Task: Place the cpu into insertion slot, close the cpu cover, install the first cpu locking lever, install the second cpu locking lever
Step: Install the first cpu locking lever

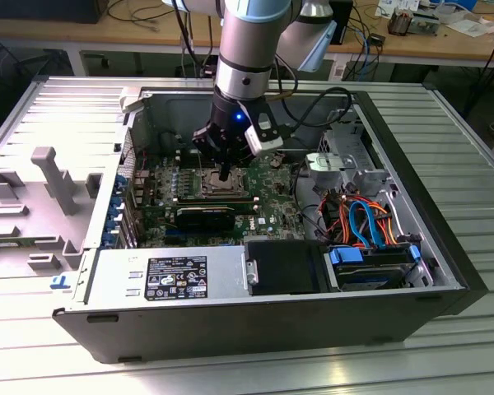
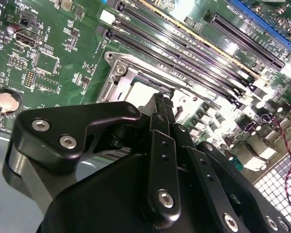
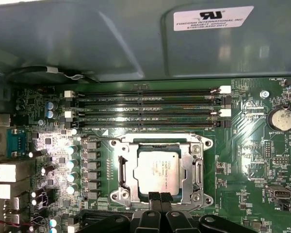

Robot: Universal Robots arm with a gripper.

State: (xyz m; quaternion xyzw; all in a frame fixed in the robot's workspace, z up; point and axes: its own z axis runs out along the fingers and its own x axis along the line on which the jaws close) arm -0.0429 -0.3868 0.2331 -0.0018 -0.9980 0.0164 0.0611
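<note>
First wrist view: square silver-grey cpu (image 3: 158, 171) under metal cpu cover (image 3: 193, 171).

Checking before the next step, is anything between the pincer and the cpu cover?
Nothing visible. The pincer sits right at the edge of the cover, which lies closed around the cpu.

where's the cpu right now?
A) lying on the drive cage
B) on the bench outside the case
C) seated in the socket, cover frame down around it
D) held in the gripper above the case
C: in the first wrist view the cpu sits in the insertion slot with the cpu cover framing it; the gripper is at the socket's edge.
</note>
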